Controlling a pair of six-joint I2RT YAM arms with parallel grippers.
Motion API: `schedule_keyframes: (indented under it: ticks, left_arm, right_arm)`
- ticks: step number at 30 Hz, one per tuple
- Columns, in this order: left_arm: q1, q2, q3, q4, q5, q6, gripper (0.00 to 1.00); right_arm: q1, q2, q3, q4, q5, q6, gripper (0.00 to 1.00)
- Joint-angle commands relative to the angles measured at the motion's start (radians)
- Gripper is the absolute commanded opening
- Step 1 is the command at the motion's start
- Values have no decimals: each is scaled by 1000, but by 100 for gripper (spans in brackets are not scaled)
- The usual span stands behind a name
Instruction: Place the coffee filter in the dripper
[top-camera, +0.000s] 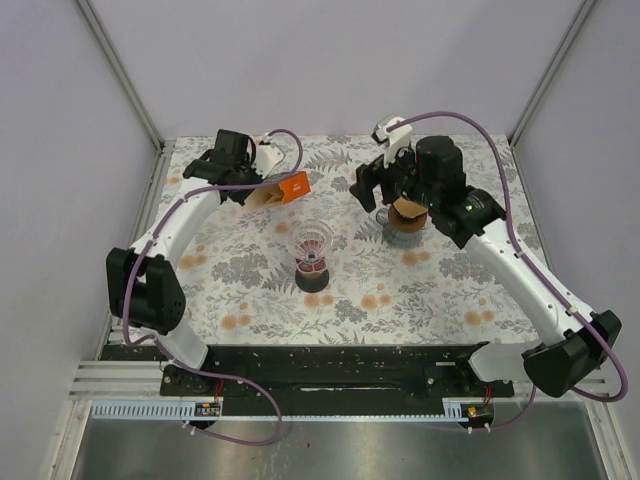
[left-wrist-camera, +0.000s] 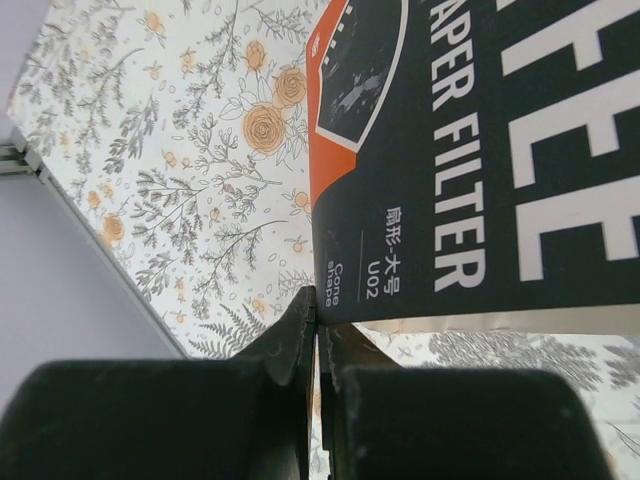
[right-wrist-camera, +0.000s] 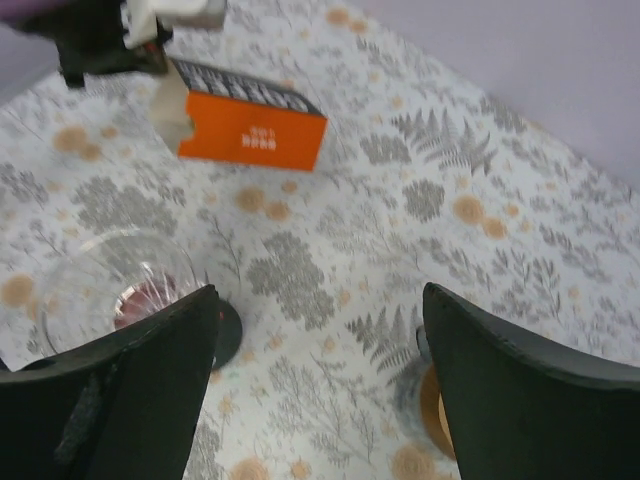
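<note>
An orange and black box of paper coffee filters (top-camera: 290, 187) hangs tilted at the back left of the flowered table. My left gripper (top-camera: 250, 180) is shut on its pale end flap. In the left wrist view the fingers (left-wrist-camera: 290, 340) pinch together at the box's (left-wrist-camera: 480, 150) corner. No loose coffee filter shows outside the box. The dripper (top-camera: 313, 243), a clear glass cone on a black base, stands mid-table. My right gripper (top-camera: 378, 195) hovers open to the dripper's right; in the right wrist view the dripper (right-wrist-camera: 100, 290) sits behind its left finger, with the box (right-wrist-camera: 250, 125) beyond.
A glass vessel with a wooden collar (top-camera: 408, 215) stands under the right wrist, partly hidden by it, and its brown edge (right-wrist-camera: 435, 410) shows by the right finger. Lilac walls and metal posts (top-camera: 120, 70) close in the table's sides and back.
</note>
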Motion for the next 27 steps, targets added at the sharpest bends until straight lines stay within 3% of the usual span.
schedule_keyframes:
  ticks: [1,4,9,20,24,27]
  left_arm:
    - [-21,-128,81,-89,0,-85,0]
    - [-22,-170,115,-108,-7,-218,0]
    - [-33,-201,146,-151,-4,-359,0]
    - [-62,-244,150,-177,14,-407,0]
    - [-73,-248,155,-192,31,-405,0]
    - [-80,-256,155,-203,71,-401,0]
  right_arm:
    - [-3,53,154,167,-119,111,86]
    - [37,125,222,199,-70,242,78]
    - [230,254,338,165,200,162,80]
    - [324,443,459,148,342,154,77]
    - [326,467,466,150,430,129,67]
    - [326,481,466,159,467,108,54]
